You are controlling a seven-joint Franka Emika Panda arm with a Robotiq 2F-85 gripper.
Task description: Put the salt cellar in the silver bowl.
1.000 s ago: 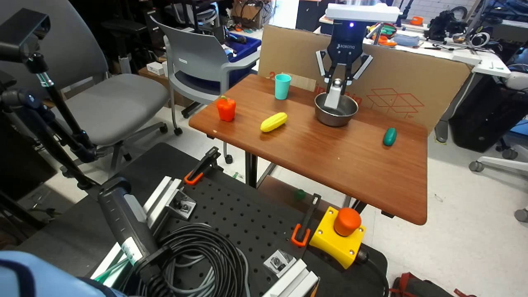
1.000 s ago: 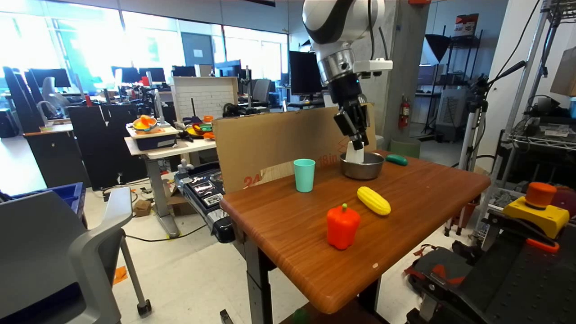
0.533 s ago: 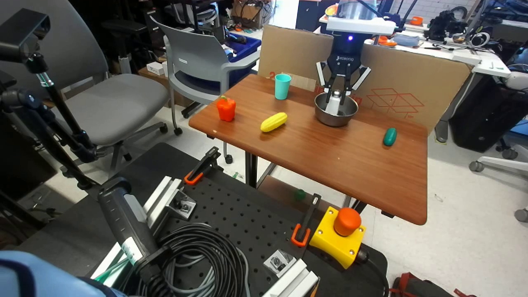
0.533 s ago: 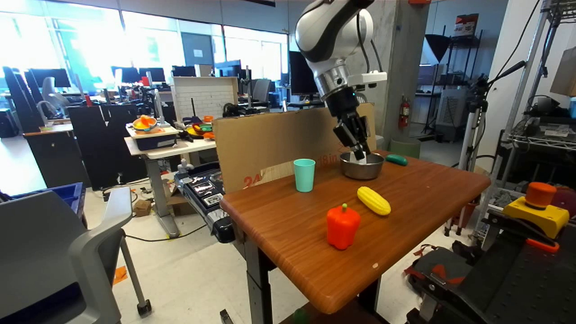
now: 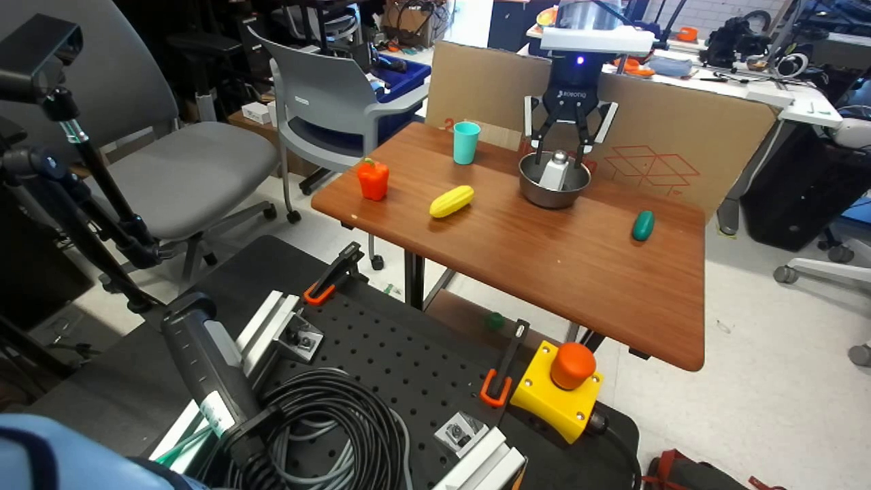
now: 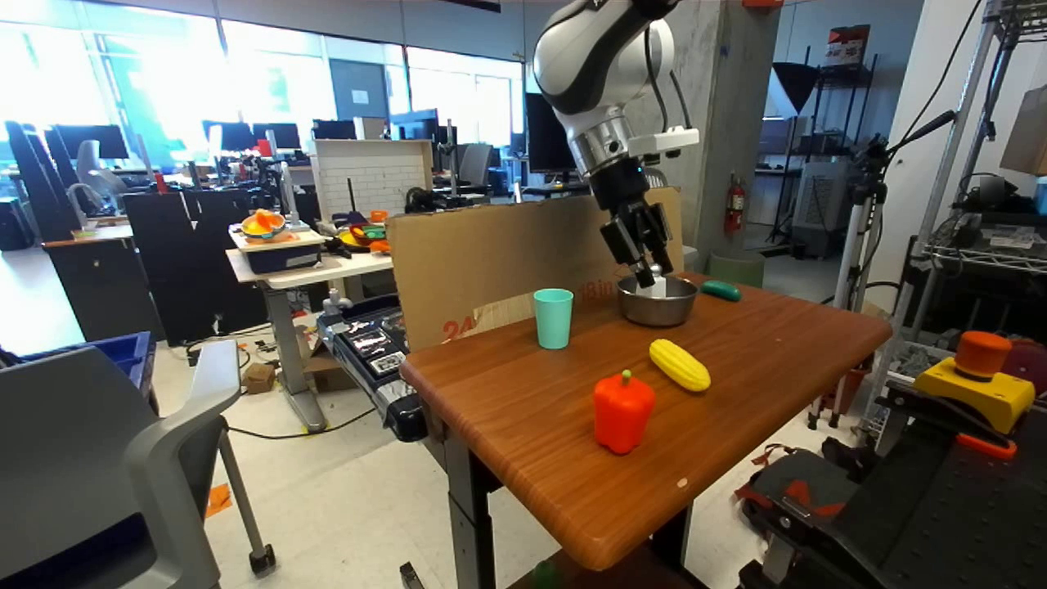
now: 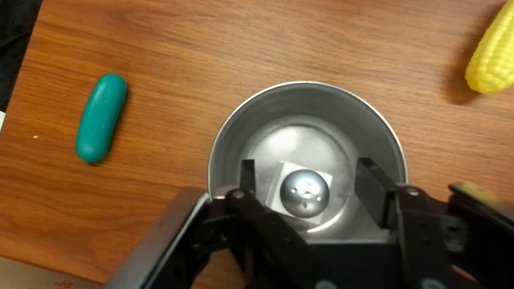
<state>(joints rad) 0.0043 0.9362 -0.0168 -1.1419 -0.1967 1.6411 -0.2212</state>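
Note:
The salt cellar (image 5: 554, 175), white with a grey metal cap, stands inside the silver bowl (image 5: 552, 199) on the table. In the wrist view the salt cellar (image 7: 304, 193) is seen from above on the floor of the silver bowl (image 7: 305, 100). My gripper (image 5: 559, 160) is open around the cap, pointing down into the bowl. In the wrist view there is a gap between the salt cellar and each of the gripper's fingers (image 7: 247, 176). In an exterior view the salt cellar (image 6: 658, 288) is partly hidden by a finger and the wall of the silver bowl (image 6: 657, 312).
A teal cup (image 5: 465, 143), a yellow corn (image 5: 452, 202) and a red pepper (image 5: 373, 180) stand or lie on the table (image 5: 544, 258). A green oblong object (image 5: 643, 225) lies on the bowl's other side. A cardboard sheet (image 5: 653, 136) stands behind the table.
My gripper has lowered the salt cellar into the bowl and its fingers have opened away from it. The bowl and the other table objects have stayed in place.

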